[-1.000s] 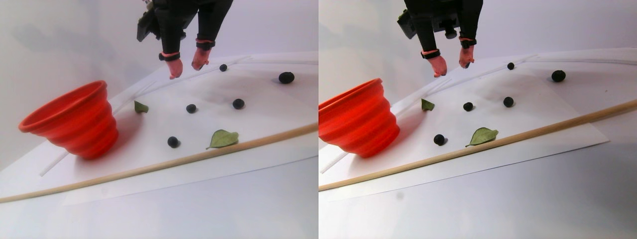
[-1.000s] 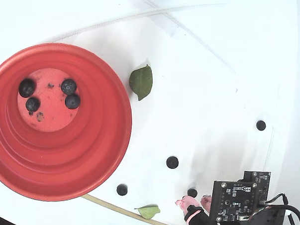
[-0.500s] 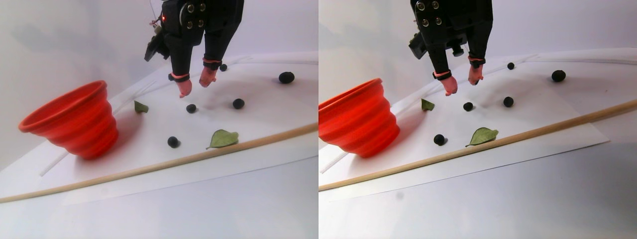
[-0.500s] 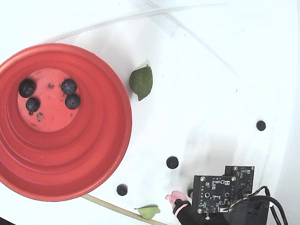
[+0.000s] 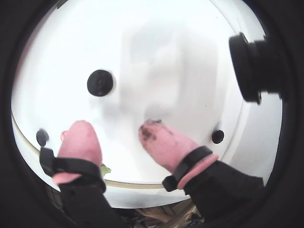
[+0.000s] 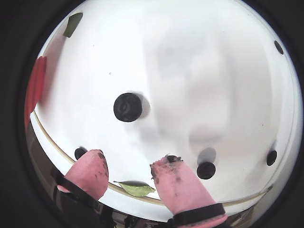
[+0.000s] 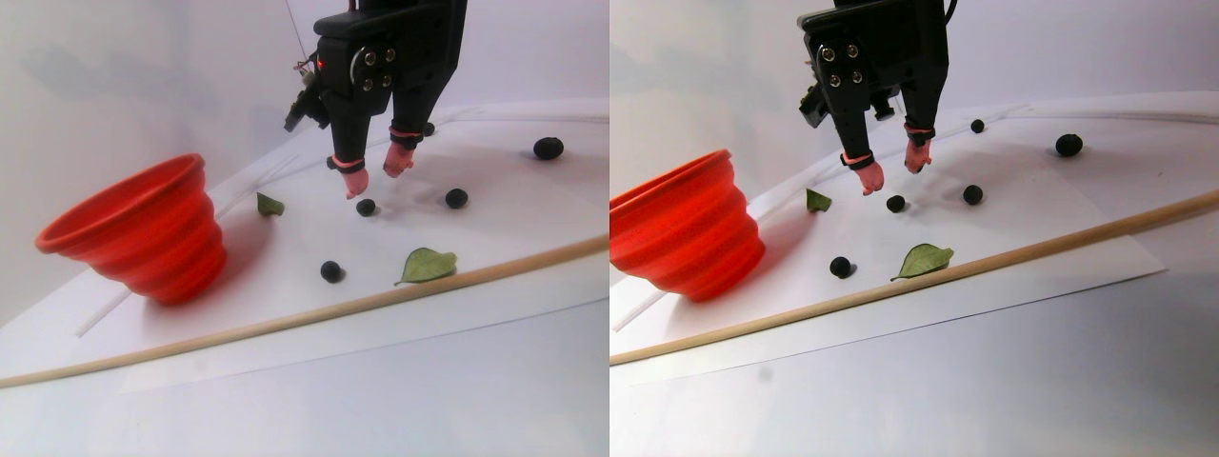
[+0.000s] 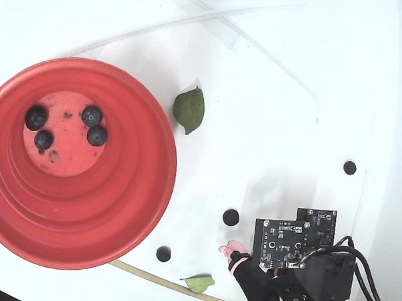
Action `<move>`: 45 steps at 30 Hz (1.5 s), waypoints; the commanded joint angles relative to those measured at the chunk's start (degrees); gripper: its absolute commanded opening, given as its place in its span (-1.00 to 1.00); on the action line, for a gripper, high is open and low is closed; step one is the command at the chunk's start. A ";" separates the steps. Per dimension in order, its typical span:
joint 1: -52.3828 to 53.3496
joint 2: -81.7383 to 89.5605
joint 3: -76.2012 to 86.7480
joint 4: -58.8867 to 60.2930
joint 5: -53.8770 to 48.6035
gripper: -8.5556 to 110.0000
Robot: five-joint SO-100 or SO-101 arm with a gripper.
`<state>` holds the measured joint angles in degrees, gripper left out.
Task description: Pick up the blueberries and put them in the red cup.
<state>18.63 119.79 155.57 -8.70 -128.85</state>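
Blueberries [image 8: 66, 127] lie in two groups: four rest on the flat bottom of the red cup [image 8: 130, 213] in the fixed view, and the others are scattered over the white counter [image 8: 266, 107]. The pincer [image 7: 374, 177] hangs above the counter with its two pink-tipped fingers [image 6: 90, 172] spread apart and nothing between them.

In a wrist view, one loose berry [image 6: 127, 107] lies on the counter ahead of the fingertips, roughly in line with the gap between them but not inside it. In the stereo pair view that same berry [image 7: 366, 207] sits just below and beside the lower fingertip; whether they touch cannot be told. Another berry [image 6: 205, 170] lies close beside the right-hand finger in that wrist view, and a third [image 6: 80, 153] peeks out beside the left-hand one.

The cup stands well apart from the pincer, at the left of the stereo pair view. A green leaf [image 7: 427, 265] lies near a wooden stick [image 7: 286, 324], and a second leaf [image 8: 189, 110] lies beside the cup's rim.
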 commanded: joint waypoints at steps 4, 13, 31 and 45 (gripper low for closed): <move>-1.85 -2.55 -2.37 -3.34 1.05 -0.54; -2.81 -10.11 -5.01 -8.61 1.67 -0.53; -4.48 -14.59 -6.94 -11.69 2.46 -0.53; -3.87 -20.04 -8.96 -15.47 1.49 -0.54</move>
<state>15.21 99.58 147.13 -22.85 -126.91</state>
